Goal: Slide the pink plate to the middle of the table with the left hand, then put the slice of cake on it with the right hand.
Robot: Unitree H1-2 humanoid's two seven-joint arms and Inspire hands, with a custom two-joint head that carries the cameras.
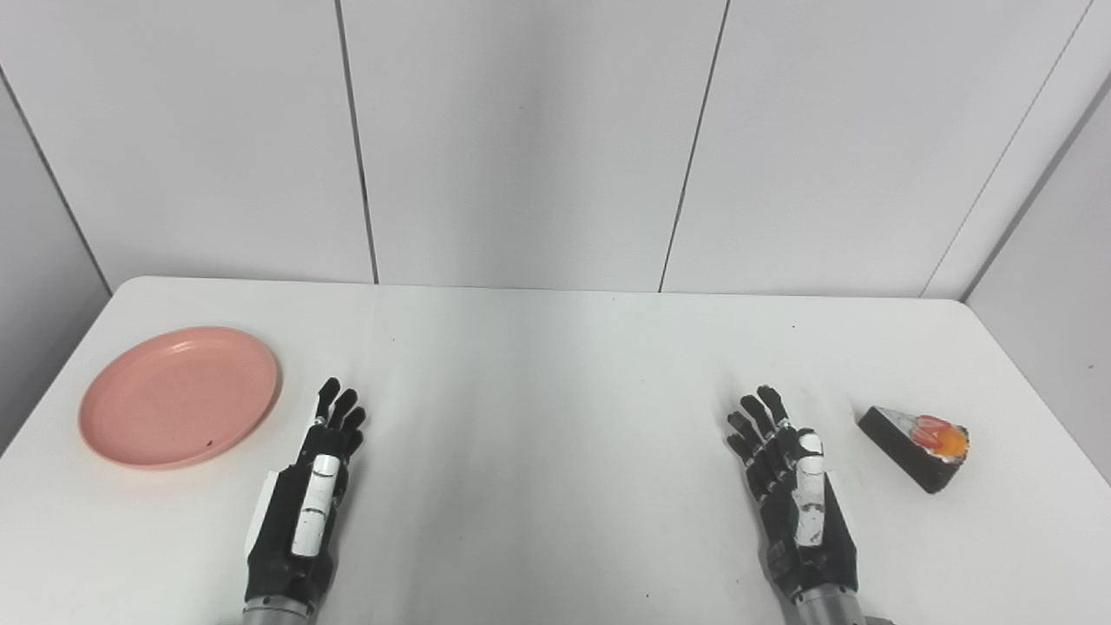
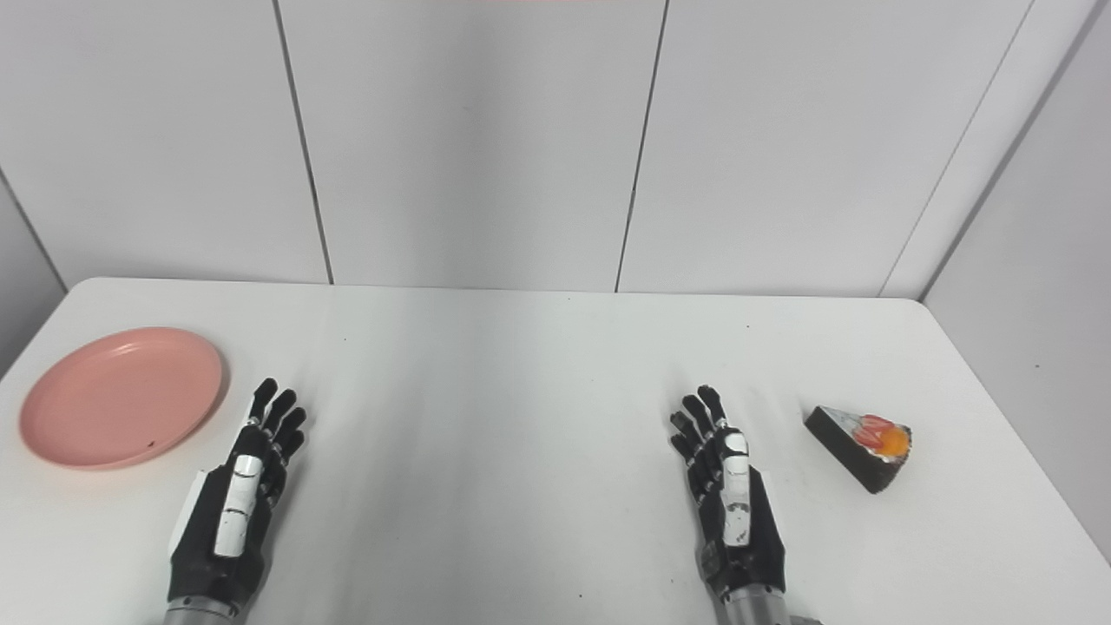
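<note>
The pink plate (image 1: pixel 180 396) lies empty at the left side of the white table (image 1: pixel 555 373). A dark slice of cake (image 1: pixel 918 444) with red and orange fruit on top rests at the right side. My left hand (image 1: pixel 308 499) is open with straight fingers, just right of the plate and not touching it. My right hand (image 1: pixel 794 490) is open too, a short way left of the cake, holding nothing. Both hands hover low near the table's front.
White wall panels stand close behind the table's far edge. A grey side wall runs along the right edge of the table, near the cake.
</note>
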